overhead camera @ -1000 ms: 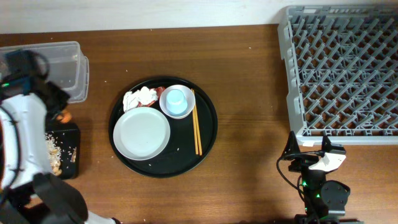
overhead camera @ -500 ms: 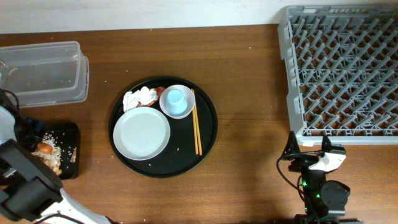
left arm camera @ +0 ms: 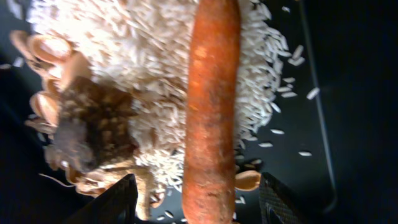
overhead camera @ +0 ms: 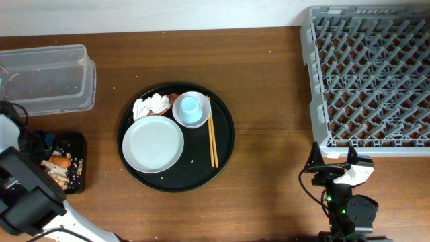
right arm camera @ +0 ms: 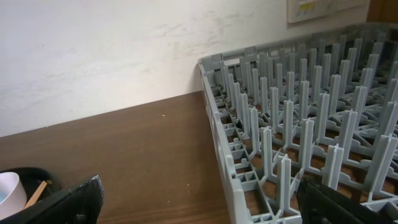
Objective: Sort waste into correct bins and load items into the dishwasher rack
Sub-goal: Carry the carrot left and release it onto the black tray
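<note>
Carrot lying on rice scraps inside shallow black bin, my left claw spread wide on both sides of it, not touching, my right claw also released, over counter near grey rack.

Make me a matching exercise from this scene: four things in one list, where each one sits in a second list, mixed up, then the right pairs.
1. carrot
2. pale blue cup
3. chopsticks
4. dishwasher rack

A. top right corner of the overhead view
B. lying on rice in the black bin
C. standing in the white bowl
D. on the round black tray, right of the bowl

Pairs: 1-B, 2-C, 3-D, 4-A
</note>
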Motion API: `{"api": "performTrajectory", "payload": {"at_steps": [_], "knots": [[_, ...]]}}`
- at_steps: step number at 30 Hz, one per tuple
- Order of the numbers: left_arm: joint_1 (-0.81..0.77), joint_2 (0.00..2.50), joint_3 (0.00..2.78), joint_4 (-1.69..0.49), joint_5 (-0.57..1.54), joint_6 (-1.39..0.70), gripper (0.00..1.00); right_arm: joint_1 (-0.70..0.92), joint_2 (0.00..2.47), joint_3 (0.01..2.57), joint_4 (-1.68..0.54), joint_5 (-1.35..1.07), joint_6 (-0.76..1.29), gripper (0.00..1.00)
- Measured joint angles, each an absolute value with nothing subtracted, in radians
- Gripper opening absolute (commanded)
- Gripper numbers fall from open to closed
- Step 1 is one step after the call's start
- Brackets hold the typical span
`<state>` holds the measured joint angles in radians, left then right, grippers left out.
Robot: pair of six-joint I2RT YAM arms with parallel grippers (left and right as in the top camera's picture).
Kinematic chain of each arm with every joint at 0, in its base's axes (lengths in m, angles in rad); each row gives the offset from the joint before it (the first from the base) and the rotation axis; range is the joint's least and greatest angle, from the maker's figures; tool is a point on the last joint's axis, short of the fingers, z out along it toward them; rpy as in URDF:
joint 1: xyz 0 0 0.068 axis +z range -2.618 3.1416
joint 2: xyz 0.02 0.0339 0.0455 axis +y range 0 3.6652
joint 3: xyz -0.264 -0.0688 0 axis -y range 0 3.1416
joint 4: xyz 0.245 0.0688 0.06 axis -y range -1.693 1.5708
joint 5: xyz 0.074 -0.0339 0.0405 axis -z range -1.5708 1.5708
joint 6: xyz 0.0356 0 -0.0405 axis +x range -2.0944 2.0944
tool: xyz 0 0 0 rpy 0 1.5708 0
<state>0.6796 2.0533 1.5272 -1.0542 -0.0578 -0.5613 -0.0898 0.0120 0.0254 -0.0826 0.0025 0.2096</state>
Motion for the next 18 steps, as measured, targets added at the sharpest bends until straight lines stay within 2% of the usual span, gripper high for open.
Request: {"api": "performTrajectory", "payload": {"at_steps": [2, 8, 13, 16, 18], "knots": [[0.68, 2.03, 1.519, -1.054, -0.014, -0.562, 0.62, -0.09, 0.012, 0.025, -0.083, 0.003, 0.21, 0.98], [0.636, 1.738, 1.516, -1.057, 0.247, -0.516, 0.62, -0.09, 0.012, 0.025, -0.083, 0.002, 0.21, 0.98], [0.35, 1.712, 1.514, -1.054, 0.318, -0.432, 0.64, -0.09, 0.012, 0.025, -0.083, 0.002, 0.21, 0.98], [0.131, 1.712, 1.497, -0.955, 0.217, -0.411, 0.82, -0.09, 0.012, 0.025, -0.083, 0.002, 0.21, 0.98], [0.054, 1.717, 1.495, -0.868, 0.133, -0.404, 0.82, -0.09, 0.012, 0.025, -0.083, 0.002, 0.21, 0.98]]}}
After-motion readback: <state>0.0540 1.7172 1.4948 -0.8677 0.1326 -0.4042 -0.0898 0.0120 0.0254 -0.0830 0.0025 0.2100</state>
